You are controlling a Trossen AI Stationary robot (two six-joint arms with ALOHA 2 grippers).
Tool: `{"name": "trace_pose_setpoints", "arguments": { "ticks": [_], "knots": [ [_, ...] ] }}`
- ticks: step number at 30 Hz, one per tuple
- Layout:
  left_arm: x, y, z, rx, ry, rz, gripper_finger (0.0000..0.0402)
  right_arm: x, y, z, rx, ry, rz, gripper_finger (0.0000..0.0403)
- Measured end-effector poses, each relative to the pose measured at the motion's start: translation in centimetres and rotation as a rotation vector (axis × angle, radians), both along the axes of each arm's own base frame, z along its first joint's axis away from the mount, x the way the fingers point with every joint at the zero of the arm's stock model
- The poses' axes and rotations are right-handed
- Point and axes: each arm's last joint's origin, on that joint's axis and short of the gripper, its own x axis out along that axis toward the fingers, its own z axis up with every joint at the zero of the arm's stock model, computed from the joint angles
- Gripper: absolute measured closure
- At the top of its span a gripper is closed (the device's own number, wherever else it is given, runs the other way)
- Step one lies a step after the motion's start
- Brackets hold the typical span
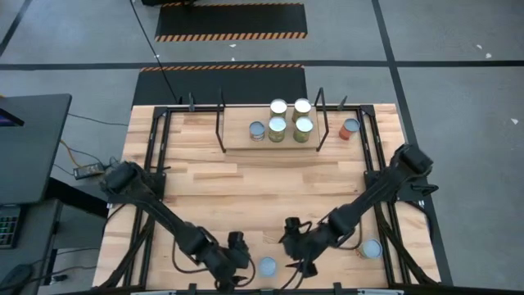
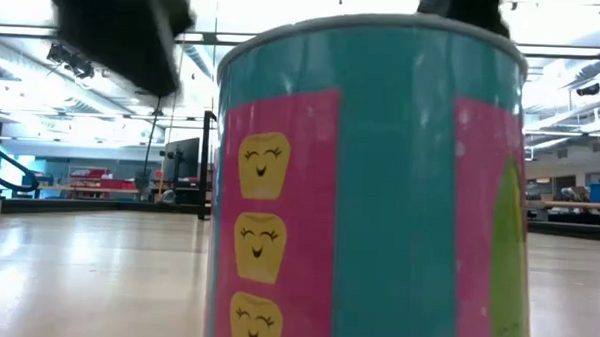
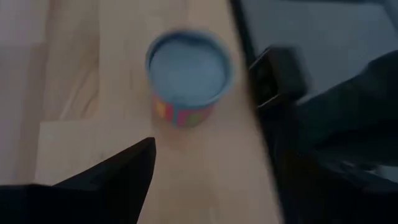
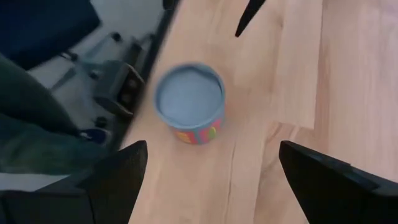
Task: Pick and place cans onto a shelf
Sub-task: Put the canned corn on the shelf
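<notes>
Table (image 1: 213, 188): pale wood planks, smooth, faint satin sheen. Shelf (image 1: 237, 141): light wood board, thin black metal wire end frames. Near-edge can (image 1: 267, 265): matt silvery top; glossy printed label, teal and pink, seen in low view (image 2: 369, 191). Gripper fingers (image 4: 323, 180): matt black, plastic-looking. Floor: dull grey.

A can (image 3: 188, 79) with a pale round top stands upright on the light-wood tabletop (image 3: 93, 68), close to its edge. One dark finger (image 3: 118, 177) of the left hand juts into view, clear of the can. Dark, blurred shapes fill the space past the edge.
</notes>
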Motion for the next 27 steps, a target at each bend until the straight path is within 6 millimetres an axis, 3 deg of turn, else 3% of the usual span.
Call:
{"name": "trace_pose_setpoints", "arguments": {
  "ticks": [4,10,16,22,27],
  "knots": [
    [0.8,0.1,-2.6,0.003,0.028,0.105,0.0067,1.0,0.7,-3.3,-0.005,0.039,-0.035,0.003],
    [2.0,0.2,-4.1,-0.076,0.023,0.204,0.0067,1.5,1.3,-5.9,0.03,0.078,-0.057,0.003],
    [2.8,0.5,-3.9,-0.097,-0.028,0.209,0.0067,0.6,0.8,-5.3,0.095,0.208,-0.15,0.003],
    [2.6,0.0,-3.8,-0.107,-0.006,0.078,0.0067,-1.4,1.3,-3.7,0.081,0.274,-0.138,0.003],
    [2.1,-0.9,-3.4,0.069,-0.121,0.041,0.0067,-2.1,2.0,-3.6,0.084,0.273,-0.172,0.003]
  ]
}}
